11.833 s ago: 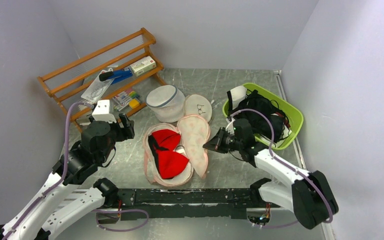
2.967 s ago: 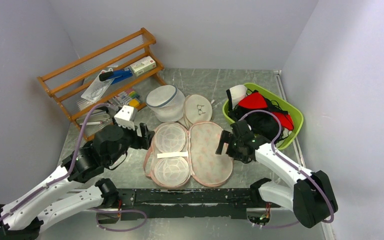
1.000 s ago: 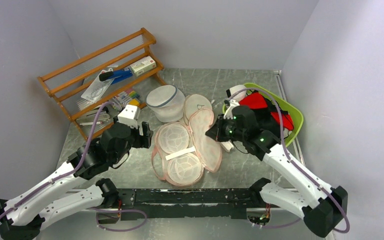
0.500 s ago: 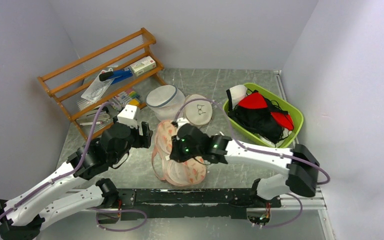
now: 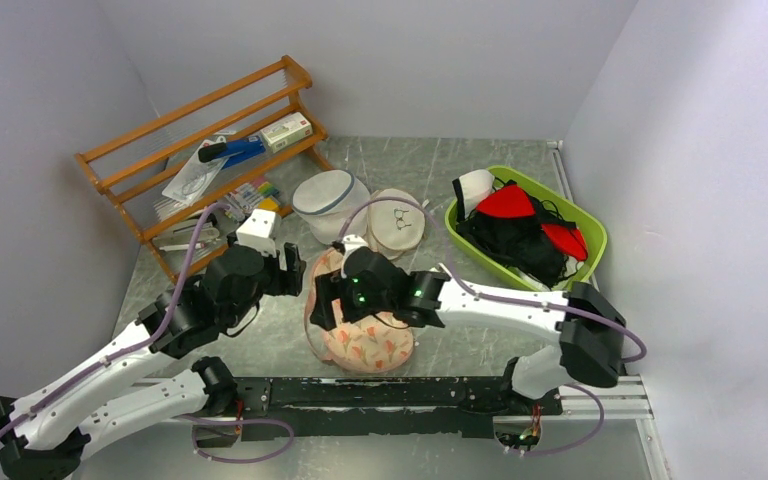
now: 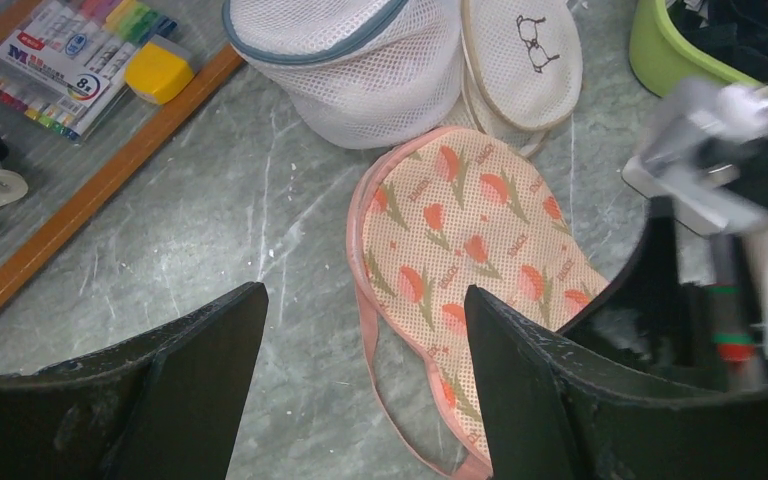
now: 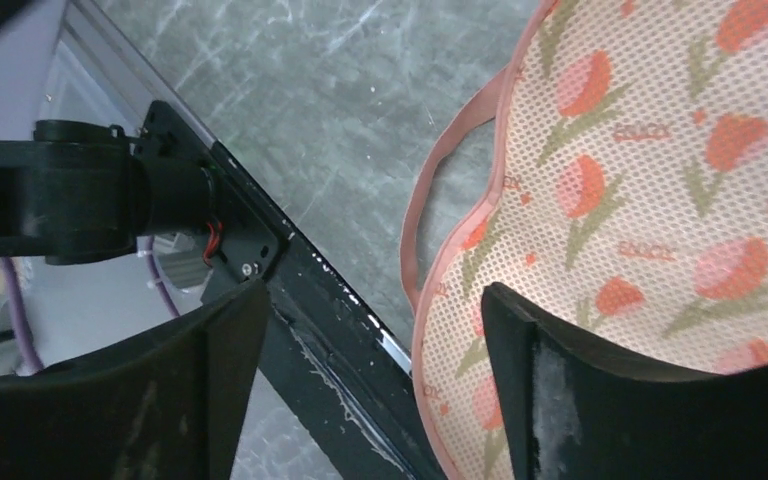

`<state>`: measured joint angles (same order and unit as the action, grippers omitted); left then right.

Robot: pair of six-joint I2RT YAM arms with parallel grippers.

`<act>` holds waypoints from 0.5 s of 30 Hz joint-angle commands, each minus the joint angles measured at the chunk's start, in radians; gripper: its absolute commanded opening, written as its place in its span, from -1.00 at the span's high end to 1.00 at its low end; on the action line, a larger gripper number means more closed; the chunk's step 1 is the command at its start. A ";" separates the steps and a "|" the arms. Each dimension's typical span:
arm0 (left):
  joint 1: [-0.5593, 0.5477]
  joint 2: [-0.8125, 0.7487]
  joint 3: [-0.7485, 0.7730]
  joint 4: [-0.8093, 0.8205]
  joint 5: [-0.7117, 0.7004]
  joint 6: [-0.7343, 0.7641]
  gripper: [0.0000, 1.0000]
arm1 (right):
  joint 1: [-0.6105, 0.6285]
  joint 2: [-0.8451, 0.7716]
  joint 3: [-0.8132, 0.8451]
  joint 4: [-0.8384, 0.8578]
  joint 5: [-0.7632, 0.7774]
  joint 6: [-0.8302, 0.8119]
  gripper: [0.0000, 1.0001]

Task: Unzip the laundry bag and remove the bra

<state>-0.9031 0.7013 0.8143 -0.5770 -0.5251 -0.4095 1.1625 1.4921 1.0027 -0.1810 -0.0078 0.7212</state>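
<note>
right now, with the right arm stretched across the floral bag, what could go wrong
The right arm has its open jaws low over the laundry bag, whose loose pink edging loops out; pulling back might snag it. The left arm sits close by, so the two could collide.

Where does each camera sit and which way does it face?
Top external: above, behind the arms, looking down at the table; both arms show.
Left wrist: on the left gripper, facing down at the bag and mesh bag; own fingers, right arm.
Right wrist: on the right gripper, facing down at the bag's edge and base rail; own fingers.
All share the bag.
</note>
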 commanded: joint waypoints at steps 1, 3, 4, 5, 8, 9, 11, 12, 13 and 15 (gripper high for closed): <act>-0.001 0.018 0.023 -0.012 -0.010 -0.002 -0.67 | -0.046 -0.113 -0.064 -0.024 0.058 -0.019 -0.67; -0.001 0.029 0.023 -0.012 -0.007 -0.001 -0.66 | -0.097 -0.158 -0.108 -0.050 0.062 -0.024 -0.79; -0.001 0.035 0.023 -0.012 -0.005 0.000 -0.66 | -0.136 -0.189 -0.137 -0.058 0.053 -0.027 -0.84; -0.001 0.041 0.024 -0.012 -0.003 0.000 -0.66 | -0.177 -0.215 -0.170 -0.060 0.032 -0.030 -0.87; -0.001 0.054 0.024 -0.009 0.009 0.001 -0.65 | -0.339 -0.278 -0.275 -0.035 -0.068 -0.043 -0.96; -0.001 0.056 0.024 -0.005 0.015 0.004 -0.68 | -0.390 -0.288 -0.314 -0.023 -0.100 -0.048 -0.97; -0.001 0.063 0.024 0.001 0.030 0.010 -0.78 | -0.480 -0.290 -0.351 0.002 -0.156 -0.068 -0.97; -0.001 0.068 0.023 0.003 0.036 0.012 -0.81 | -0.502 -0.283 -0.361 0.012 -0.171 -0.077 -0.97; -0.001 0.073 0.024 0.004 0.043 0.015 -0.82 | -0.514 -0.270 -0.365 0.024 -0.178 -0.084 -0.97; -0.001 0.078 0.026 0.006 0.056 0.018 -0.85 | -0.524 -0.231 -0.363 0.052 -0.191 -0.097 -0.96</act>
<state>-0.9031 0.7719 0.8143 -0.5770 -0.5056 -0.4068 0.6598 1.2228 0.6407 -0.1909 -0.1093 0.6720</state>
